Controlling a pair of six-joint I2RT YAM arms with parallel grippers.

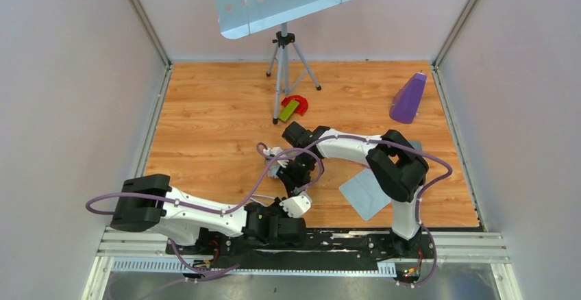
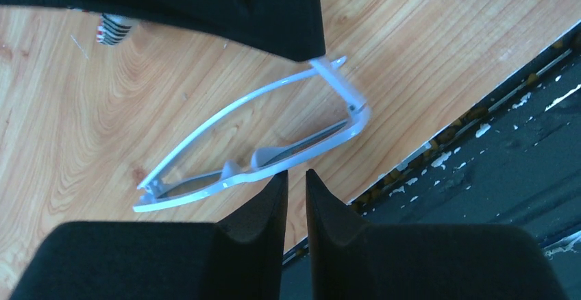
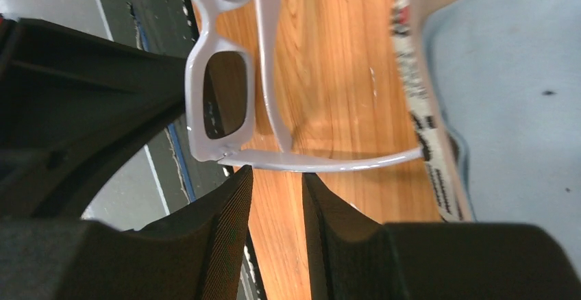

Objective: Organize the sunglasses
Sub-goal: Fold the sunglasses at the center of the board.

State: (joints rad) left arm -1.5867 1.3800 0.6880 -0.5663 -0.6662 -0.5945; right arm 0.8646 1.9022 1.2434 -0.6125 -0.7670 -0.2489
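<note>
The sunglasses (image 2: 179, 198) are pale and thick-framed and lie low over the wood near the table's front edge. One arm is folded across the lenses. In the left wrist view my left gripper (image 2: 296, 172) points at the front frame, which crosses just past its fingertips. Its jaws stand a narrow slit apart with only wood between them. The right gripper's finger (image 2: 274, 19) covers the end of the unfolded arm. In the right wrist view that arm of the sunglasses (image 3: 322, 166) runs across the tips of my right gripper (image 3: 277, 173), which is open and empty. From above, both grippers (image 1: 294, 190) hide the glasses.
A light blue cloth (image 1: 366, 192) lies right of the grippers, and an object with a black, white and red patterned strip (image 3: 428, 129) along its edge lies behind the glasses. A purple cone-like object (image 1: 409, 98), a tripod stand (image 1: 284, 53) and red and green blocks (image 1: 293, 106) stand farther back. The black front rail (image 2: 479, 177) runs close by.
</note>
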